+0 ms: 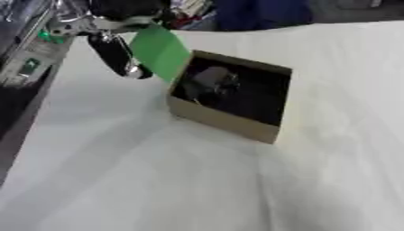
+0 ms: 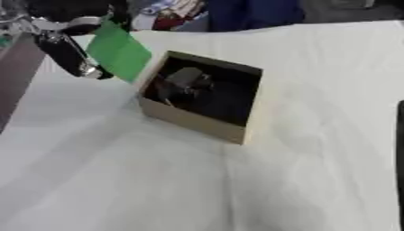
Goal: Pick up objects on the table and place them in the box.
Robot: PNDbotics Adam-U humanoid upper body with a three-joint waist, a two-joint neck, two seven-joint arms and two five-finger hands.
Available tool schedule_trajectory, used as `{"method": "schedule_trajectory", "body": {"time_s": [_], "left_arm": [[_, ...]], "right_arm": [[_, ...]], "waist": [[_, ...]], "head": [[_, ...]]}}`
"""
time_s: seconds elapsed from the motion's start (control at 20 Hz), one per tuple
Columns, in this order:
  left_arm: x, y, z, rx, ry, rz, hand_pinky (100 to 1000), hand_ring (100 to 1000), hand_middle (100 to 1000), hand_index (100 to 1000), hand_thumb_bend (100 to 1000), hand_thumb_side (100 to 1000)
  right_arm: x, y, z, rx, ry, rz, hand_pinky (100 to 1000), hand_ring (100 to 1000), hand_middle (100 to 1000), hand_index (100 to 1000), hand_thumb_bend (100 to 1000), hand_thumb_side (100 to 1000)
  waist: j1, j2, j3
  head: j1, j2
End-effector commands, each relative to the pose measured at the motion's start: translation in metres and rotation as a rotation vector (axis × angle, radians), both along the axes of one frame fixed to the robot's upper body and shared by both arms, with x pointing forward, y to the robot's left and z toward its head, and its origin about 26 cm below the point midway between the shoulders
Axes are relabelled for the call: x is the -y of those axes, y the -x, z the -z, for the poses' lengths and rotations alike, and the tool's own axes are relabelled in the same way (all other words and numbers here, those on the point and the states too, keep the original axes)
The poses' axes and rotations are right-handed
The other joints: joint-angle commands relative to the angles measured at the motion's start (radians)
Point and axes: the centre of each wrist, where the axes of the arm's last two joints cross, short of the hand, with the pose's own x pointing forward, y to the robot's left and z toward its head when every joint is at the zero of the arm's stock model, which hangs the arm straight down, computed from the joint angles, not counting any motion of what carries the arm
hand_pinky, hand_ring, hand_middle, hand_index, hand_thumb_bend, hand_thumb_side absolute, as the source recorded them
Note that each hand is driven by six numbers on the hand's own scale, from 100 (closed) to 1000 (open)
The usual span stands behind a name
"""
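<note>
White cloth covered the table and lay bare and wrinkled across the whole near half. Beyond it, about mid-table, sat an open cardboard box, turned corner-on to the camera, its inside dark. Within the box, toward its far-left corner, lay a grey and black object, shape not made out. Left hand came in from the upper left, held above the table just left of the box; a green cube hung from it, its lower edge at the box's far-left rim, touching or just over it, could not tell which. Fingers appeared closed on the green cube's top edge, one dark finger with a silver tip pointing downward. Right hand not seen with certainty; only a dark sliver showed at the right edge in the right eye view.
</note>
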Motion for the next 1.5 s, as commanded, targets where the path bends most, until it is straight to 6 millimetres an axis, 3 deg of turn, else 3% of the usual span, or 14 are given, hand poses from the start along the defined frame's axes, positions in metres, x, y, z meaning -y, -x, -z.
{"method": "schedule_trajectory", "body": {"time_s": [0.05, 0.35, 0.65, 0.95, 1.3, 1.5], "left_arm": [[0.009, 0.005, -0.013, 0.082, 0.089, 0.063, 700, 633, 373, 538, 100, 325], [0.037, -0.013, -0.009, 0.123, 0.207, 0.145, 681, 634, 378, 541, 100, 350], [0.057, -0.05, 0.011, 0.084, 0.26, 0.112, 673, 648, 408, 557, 100, 363], [0.07, -0.077, 0.035, 0.049, 0.247, 0.076, 632, 651, 467, 635, 100, 399], [0.077, -0.089, 0.055, 0.036, 0.162, 0.012, 810, 770, 606, 770, 376, 527], [0.079, -0.089, 0.057, 0.077, 0.128, -0.003, 875, 856, 757, 886, 613, 627]], "right_arm": [[0.0, 0.007, -0.009, 0.036, -0.015, -0.015, 969, 832, 775, 865, 300, 571], [-0.002, 0.007, -0.01, 0.04, -0.014, -0.024, 969, 831, 774, 865, 295, 579], [-0.004, 0.008, -0.011, 0.042, -0.012, -0.034, 970, 830, 772, 864, 292, 584], [-0.005, 0.009, -0.011, 0.04, -0.012, -0.041, 970, 830, 770, 863, 289, 586], [-0.005, 0.01, -0.011, 0.039, -0.018, -0.044, 971, 829, 766, 862, 289, 587], [-0.005, 0.01, -0.011, 0.037, -0.022, -0.043, 971, 829, 765, 863, 292, 585]], "waist": [[-0.004, -0.024, 0.001], [-0.006, -0.015, -0.007], [-0.003, -0.006, -0.024], [-0.003, 0.0, -0.03], [-0.005, 0.002, -0.034], [-0.005, 0.0, -0.037]], "head": [[0.003, 0.003], [0.03, -0.005], [0.047, -0.016], [0.053, -0.024], [0.054, -0.028], [0.054, -0.029]]}}
